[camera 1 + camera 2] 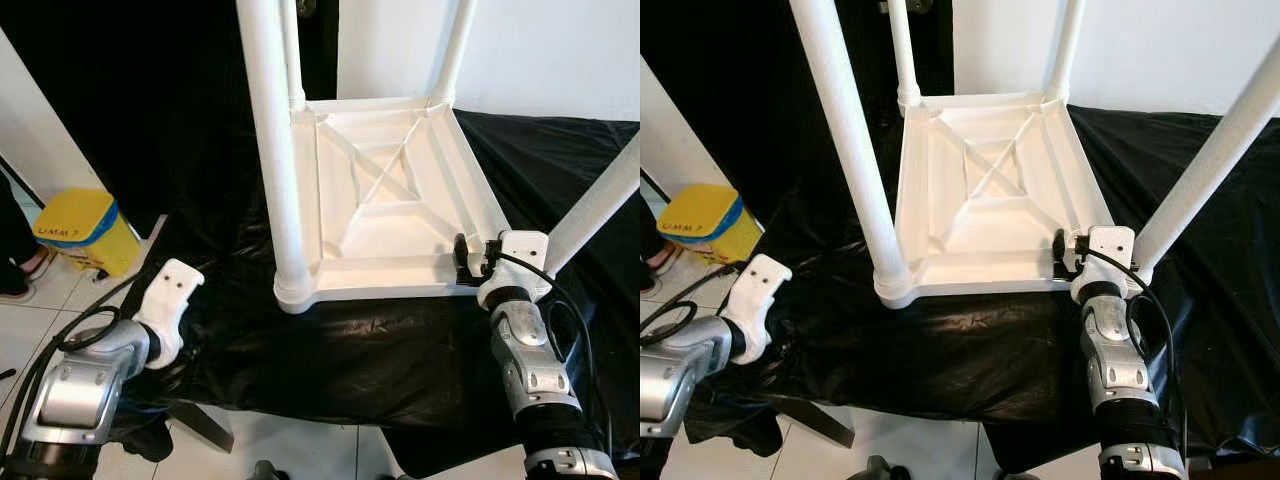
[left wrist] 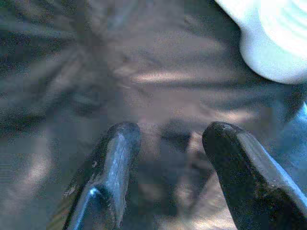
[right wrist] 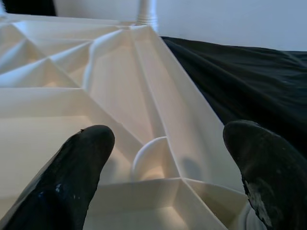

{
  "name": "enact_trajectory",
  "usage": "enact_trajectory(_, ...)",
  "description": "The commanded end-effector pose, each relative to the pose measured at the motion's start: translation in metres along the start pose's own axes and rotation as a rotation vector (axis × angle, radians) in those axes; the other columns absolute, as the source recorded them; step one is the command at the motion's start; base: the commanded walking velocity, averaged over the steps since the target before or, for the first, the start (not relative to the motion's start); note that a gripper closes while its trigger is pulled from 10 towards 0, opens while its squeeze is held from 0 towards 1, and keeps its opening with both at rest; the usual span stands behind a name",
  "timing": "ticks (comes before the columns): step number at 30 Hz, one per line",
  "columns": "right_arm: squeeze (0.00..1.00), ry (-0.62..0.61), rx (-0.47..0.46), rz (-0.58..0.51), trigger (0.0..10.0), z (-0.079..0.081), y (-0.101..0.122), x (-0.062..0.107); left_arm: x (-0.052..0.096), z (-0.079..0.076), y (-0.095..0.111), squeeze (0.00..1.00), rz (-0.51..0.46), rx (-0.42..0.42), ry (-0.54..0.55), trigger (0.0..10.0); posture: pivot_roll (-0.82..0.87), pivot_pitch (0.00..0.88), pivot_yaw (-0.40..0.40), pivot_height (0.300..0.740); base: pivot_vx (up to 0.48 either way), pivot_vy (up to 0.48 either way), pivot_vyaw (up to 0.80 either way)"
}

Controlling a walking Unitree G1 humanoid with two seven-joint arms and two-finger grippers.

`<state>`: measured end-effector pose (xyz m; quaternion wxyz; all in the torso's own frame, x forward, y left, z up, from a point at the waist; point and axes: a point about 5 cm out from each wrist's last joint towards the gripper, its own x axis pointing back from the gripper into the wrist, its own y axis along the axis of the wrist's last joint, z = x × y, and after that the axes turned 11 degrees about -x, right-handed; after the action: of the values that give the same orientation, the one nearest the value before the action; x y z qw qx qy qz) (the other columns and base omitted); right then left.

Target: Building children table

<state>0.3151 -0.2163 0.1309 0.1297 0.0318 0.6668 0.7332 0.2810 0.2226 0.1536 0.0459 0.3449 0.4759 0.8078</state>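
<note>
The white children's table (image 1: 395,190) lay upside down on the black-draped desk (image 1: 330,350), legs pointing up. The right gripper (image 1: 468,258) sat at its near right corner, fingers spread wide and empty around the leg socket (image 3: 148,160). The left gripper (image 2: 170,158), open and empty, was down at the desk's near left edge, apart from the table. The leg tops were cut off.

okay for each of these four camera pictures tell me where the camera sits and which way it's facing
Left eye view: head camera, looking down at the upturned white table on black sheeting; both silver arms show.
Right eye view: the same scene, slightly shifted.
Left wrist view: along the open left gripper at the sheeting and a table corner.
Right wrist view: along the open right gripper into the table's ribbed underside.
All four share the table.
</note>
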Motion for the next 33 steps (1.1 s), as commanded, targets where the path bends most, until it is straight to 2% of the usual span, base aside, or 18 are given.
enact_trajectory(1,0.00,-0.121,0.016,0.016,10.0,-0.024,-0.005,0.003,0.003,0.009,-0.006,0.00,0.029,-0.003,0.070,10.0,-0.07,0.081,0.036,0.740,0.000,0.000,0.00)
enact_trajectory(2,0.00,-0.159,0.032,0.008,10.0,-0.029,-0.004,0.003,0.001,0.015,-0.006,0.00,0.031,-0.002,0.101,10.0,-0.07,0.081,0.036,0.740,0.000,0.000,0.00)
enact_trajectory(3,0.00,-0.188,0.035,0.009,10.0,-0.033,-0.004,0.003,-0.001,0.020,-0.003,0.00,0.018,-0.035,0.134,10.0,-0.08,0.073,0.039,0.740,0.000,0.000,0.00)
enact_trajectory(4,0.00,-0.188,0.035,0.009,10.0,-0.033,-0.004,0.003,-0.001,0.020,-0.003,0.00,0.018,-0.035,0.134,10.0,-0.08,0.073,0.039,0.740,0.000,0.000,0.00)
enact_trajectory(5,0.00,-0.216,0.039,0.013,10.0,-0.037,-0.005,0.004,-0.008,0.031,0.007,0.00,-0.037,-0.064,0.210,10.0,-0.08,0.069,0.041,0.740,0.000,0.000,0.00)
enact_trajectory(6,0.00,-0.216,0.039,0.013,10.0,-0.037,-0.005,0.004,-0.008,0.031,0.007,0.00,-0.037,-0.064,0.210,10.0,-0.08,0.069,0.041,0.740,0.000,0.000,0.00)
enact_trajectory(9,0.00,-0.198,0.028,0.020,10.0,-0.030,-0.009,0.005,-0.019,0.039,0.027,0.00,-0.124,-0.162,0.304,10.0,-0.09,0.062,0.042,0.740,0.000,0.000,0.00)
enact_trajectory(10,0.00,-0.198,0.028,0.020,10.0,-0.030,-0.009,0.005,-0.019,0.039,0.027,0.00,-0.124,-0.162,0.304,10.0,-0.09,0.062,0.042,0.740,0.000,0.000,0.00)
enact_trajectory(12,0.00,-0.135,0.001,0.011,10.0,-0.015,-0.009,0.006,-0.030,0.040,0.042,0.00,-0.200,-0.154,0.327,10.0,-0.09,0.058,0.045,0.740,0.000,0.000,0.00)
enact_trajectory(14,0.00,-0.064,-0.031,0.012,10.0,0.003,-0.011,0.009,-0.041,0.037,0.060,0.00,-0.285,-0.151,0.347,10.0,-0.10,0.055,0.045,0.740,0.000,0.000,0.00)
enact_trajectory(19,0.00,-0.008,-0.052,0.026,10.0,0.017,-0.014,0.014,-0.052,0.032,0.074,0.00,-0.366,-0.139,0.337,10.0,-0.11,0.052,0.042,0.740,0.000,0.000,0.00)
enact_trajectory(22,0.00,0.054,-0.072,0.047,10.0,0.030,-0.018,0.024,-0.066,0.021,0.092,0.00,-0.469,-0.123,0.287,10.0,-0.12,0.050,0.041,0.740,0.000,0.000,0.00)
enact_trajectory(25,0.00,0.056,-0.072,0.055,10.0,0.030,-0.020,0.028,-0.072,0.014,0.099,0.00,-0.515,-0.112,0.252,10.0,-0.12,0.050,0.039,0.740,0.000,0.000,0.00)
enact_trajectory(26,0.00,0.049,-0.071,0.060,10.0,0.029,-0.022,0.033,-0.075,0.007,0.106,0.00,-0.564,-0.108,0.213,10.0,-0.13,0.050,0.037,0.740,0.000,0.000,0.00)
enact_trajectory(28,0.00,0.049,-0.071,0.060,10.0,0.029,-0.022,0.033,-0.075,0.007,0.106,0.00,-0.564,-0.108,0.213,10.0,-0.13,0.050,0.037,0.740,0.000,0.000,0.00)
enact_trajectory(30,0.00,0.015,-0.067,0.062,10.0,0.021,-0.022,0.043,-0.081,-0.008,0.119,0.00,-0.655,-0.100,0.136,10.0,-0.14,0.052,0.032,0.740,0.000,0.000,0.00)
enact_trajectory(33,0.00,-0.009,-0.062,0.052,10.0,0.015,-0.021,0.051,-0.084,-0.015,0.125,0.00,-0.687,-0.091,0.095,10.0,-0.14,0.058,0.029,0.740,0.000,0.000,0.00)
